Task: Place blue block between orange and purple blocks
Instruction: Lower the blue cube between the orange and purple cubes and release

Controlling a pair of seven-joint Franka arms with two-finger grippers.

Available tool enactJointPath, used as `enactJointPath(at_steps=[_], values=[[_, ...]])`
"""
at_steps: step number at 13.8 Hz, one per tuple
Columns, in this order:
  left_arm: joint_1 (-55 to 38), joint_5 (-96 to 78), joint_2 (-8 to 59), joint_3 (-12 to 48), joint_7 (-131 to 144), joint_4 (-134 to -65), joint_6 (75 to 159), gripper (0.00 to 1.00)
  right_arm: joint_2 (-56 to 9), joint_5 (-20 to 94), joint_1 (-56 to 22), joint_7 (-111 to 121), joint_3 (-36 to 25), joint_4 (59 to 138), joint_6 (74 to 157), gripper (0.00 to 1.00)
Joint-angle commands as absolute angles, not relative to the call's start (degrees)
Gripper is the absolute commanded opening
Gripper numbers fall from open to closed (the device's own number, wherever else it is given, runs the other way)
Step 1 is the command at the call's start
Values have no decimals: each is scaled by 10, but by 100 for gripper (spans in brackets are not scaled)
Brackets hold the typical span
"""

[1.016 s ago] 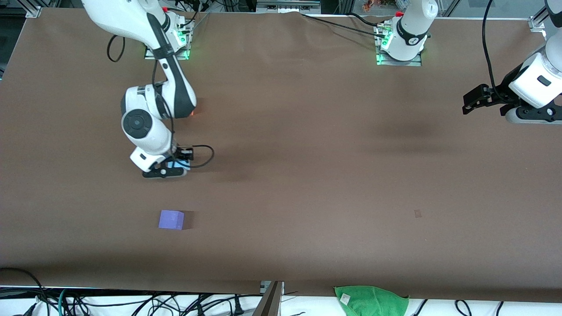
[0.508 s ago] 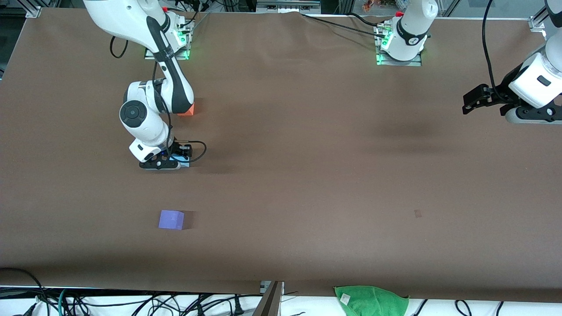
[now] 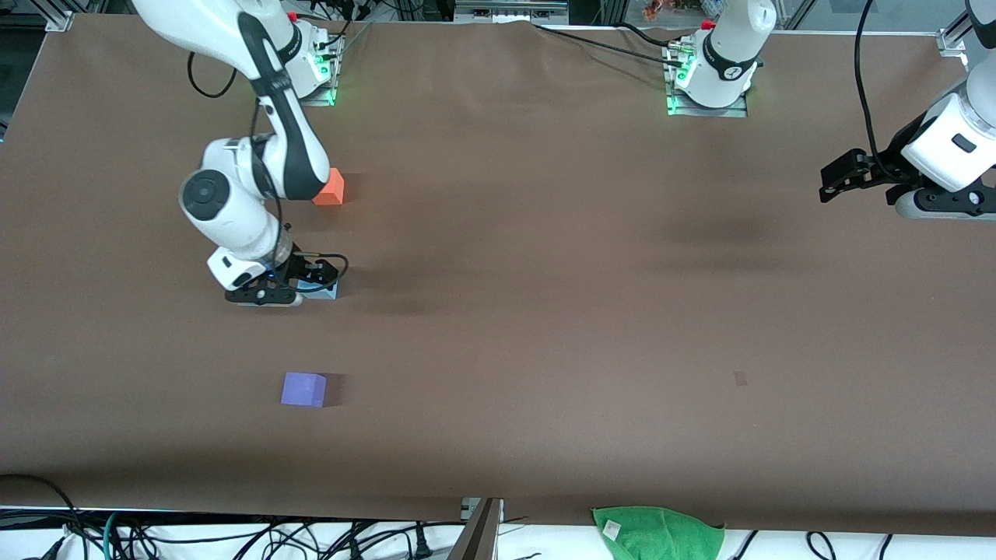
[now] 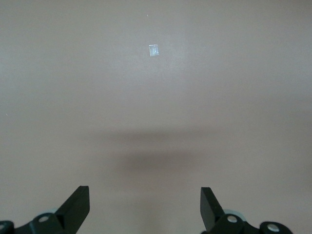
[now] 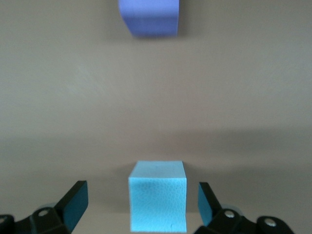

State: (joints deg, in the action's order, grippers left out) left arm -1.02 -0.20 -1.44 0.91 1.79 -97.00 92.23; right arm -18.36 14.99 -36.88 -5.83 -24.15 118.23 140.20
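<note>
The blue block (image 3: 324, 290) sits on the brown table between the orange block (image 3: 330, 187), which is farther from the front camera, and the purple block (image 3: 303, 389), which is nearer. My right gripper (image 3: 299, 292) is low over the table, open, with the blue block (image 5: 158, 196) between its fingers (image 5: 74, 203) and a gap on each side. The purple block (image 5: 149, 17) also shows in the right wrist view. My left gripper (image 3: 930, 208) waits in the air over the left arm's end of the table, open and empty (image 4: 145, 202).
A green cloth (image 3: 658, 532) lies at the table's edge nearest the front camera. A small pale mark (image 3: 740, 379) is on the table toward the left arm's end; it also shows in the left wrist view (image 4: 154, 50). Cables hang along the near edge.
My right arm has swung toward its own end of the table, uncovering the orange block. Its hand has shifted the same way, so more of the blue block shows. The left arm has not moved.
</note>
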Motion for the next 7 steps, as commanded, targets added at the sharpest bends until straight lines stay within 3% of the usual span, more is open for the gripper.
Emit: enactJointPath(at_steps=[1, 5, 7], values=[[-13, 10, -15, 8, 21, -966, 915, 100, -115, 159, -366, -52, -264, 1103, 1253, 100], [-13, 10, -15, 8, 21, -966, 915, 100, -104, 107, -367, -96, -281, 929, 1003, 100], [-13, 10, -15, 8, 18, -966, 915, 100, -91, 78, -367, -88, -281, 885, 936, 100]])
